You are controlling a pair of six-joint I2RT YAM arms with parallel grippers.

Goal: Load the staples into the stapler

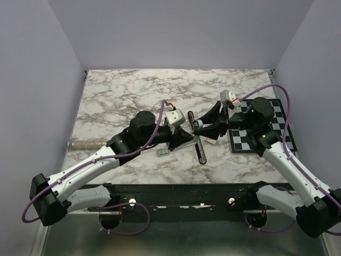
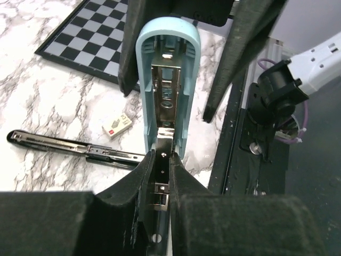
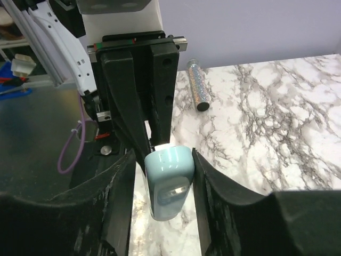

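Stapler [image 2: 184, 80] clamped by L hand [image 2: 161, 160], R hand [image 3: 164, 160] astride, gap one side.

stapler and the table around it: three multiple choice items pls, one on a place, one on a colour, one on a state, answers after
1. Where does the chessboard lie?
A) on the right side of the table, by the right arm
B) under the left arm's base
C) at the far left corner

2. What colour is the cover of the stapler that the left gripper pinches?
A) red
B) light blue
C) yellow

3. How does that stapler stand?
A) shut flat
B) hinged open, its silvery channel bared
C) packed in a box

Answers:
1 A: the top view shows the board right of centre, beside the right arm.
2 B: both wrist views show a pale blue cover.
3 B: the left wrist view looks straight into the open cover and along the channel.
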